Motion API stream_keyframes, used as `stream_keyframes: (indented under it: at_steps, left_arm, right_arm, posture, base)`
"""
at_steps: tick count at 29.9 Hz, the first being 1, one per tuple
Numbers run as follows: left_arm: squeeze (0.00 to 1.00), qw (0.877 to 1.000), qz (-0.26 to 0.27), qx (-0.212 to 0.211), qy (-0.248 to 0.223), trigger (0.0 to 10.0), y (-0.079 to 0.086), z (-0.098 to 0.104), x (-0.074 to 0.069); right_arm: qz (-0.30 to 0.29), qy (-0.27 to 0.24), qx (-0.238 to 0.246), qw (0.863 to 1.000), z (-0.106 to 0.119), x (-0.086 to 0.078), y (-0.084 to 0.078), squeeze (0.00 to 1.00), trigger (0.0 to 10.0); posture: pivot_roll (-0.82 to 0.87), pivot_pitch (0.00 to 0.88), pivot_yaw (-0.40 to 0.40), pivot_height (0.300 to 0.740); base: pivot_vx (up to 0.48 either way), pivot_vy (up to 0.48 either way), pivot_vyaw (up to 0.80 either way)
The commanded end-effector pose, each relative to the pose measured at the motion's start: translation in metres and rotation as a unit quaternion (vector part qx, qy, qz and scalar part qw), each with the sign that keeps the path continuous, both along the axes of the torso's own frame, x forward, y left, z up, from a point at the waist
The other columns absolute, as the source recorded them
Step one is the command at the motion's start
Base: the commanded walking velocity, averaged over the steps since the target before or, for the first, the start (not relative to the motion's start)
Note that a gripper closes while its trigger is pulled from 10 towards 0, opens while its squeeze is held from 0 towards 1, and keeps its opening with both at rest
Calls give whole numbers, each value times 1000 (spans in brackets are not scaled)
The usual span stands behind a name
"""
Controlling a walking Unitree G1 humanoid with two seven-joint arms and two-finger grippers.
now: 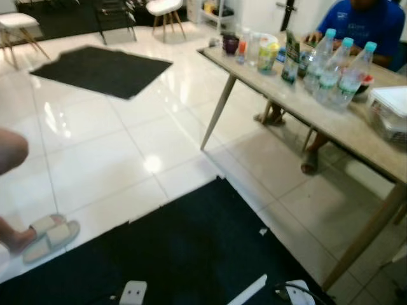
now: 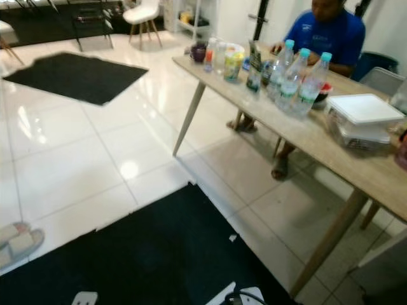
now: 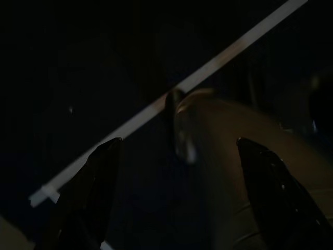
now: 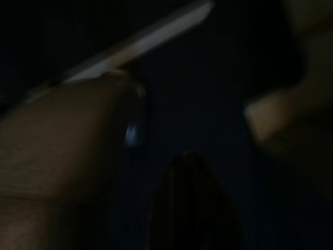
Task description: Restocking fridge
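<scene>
From my head, the long wooden table with slanted legs [image 1: 356,130] carries the goods to restock: three clear plastic water bottles with blue caps [image 1: 332,68] near its middle, small jars and cups toward its far end, and a seated person in a blue shirt [image 2: 325,35] behind it. The black floor mat [image 2: 152,254] lies before the table.

My left gripper [image 3: 174,172] hangs slack, fingers spread, holding nothing.

My right gripper [image 4: 190,203]: too dark, I cannot tell.

Walking in, I might clip a table leg or topple the crowded bottles

Three clear water bottles [image 2: 294,75] — blue caps, upright — clustered together on the wooden table [image 2: 331,143].
</scene>
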State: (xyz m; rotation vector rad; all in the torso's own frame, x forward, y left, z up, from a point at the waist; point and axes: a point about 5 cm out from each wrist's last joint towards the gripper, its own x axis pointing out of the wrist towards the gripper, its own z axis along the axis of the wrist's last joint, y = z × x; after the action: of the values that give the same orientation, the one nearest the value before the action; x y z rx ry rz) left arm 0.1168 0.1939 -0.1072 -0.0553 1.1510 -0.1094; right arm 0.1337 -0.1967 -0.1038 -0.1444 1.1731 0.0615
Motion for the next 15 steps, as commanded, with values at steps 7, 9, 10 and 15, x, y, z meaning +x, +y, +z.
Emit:
stream_keyframes:
  at_steps: [7, 9, 10, 15]
  left_arm:
    - [0, 1000, -11, -7, 2, 10000, -18, -1, 6]
    - [0, 1000, -12, -7, 0, 10000, -14, 0, 7]
    - [0, 1000, -11, -4, -2, 10000, -6, 1, 8]
    - [0, 1000, -8, 2, -1, 10000, 13, 2, -1]
  right_arm:
    - [-3, 26, -9, 1000, -4, -13, -5, 0, 10000]
    - [-3, 27, -8, 1000, -4, -13, -5, 0, 10000]
    - [-4, 27, -8, 1000, -4, -13, -5, 0, 10000]
    - [-3, 28, -7, 1000, -4, -13, -5, 0, 10000]
  posture:
    - [-36, 4, -24, 740]
    - [-37, 1, -25, 740]
    - [-35, 1, -25, 740]
    - [-35, 1, -24, 740]
  base:
    - [370, 0, -763]
    - [371, 0, -763]
    - [371, 0, -763]
    - [370, 0, -763]
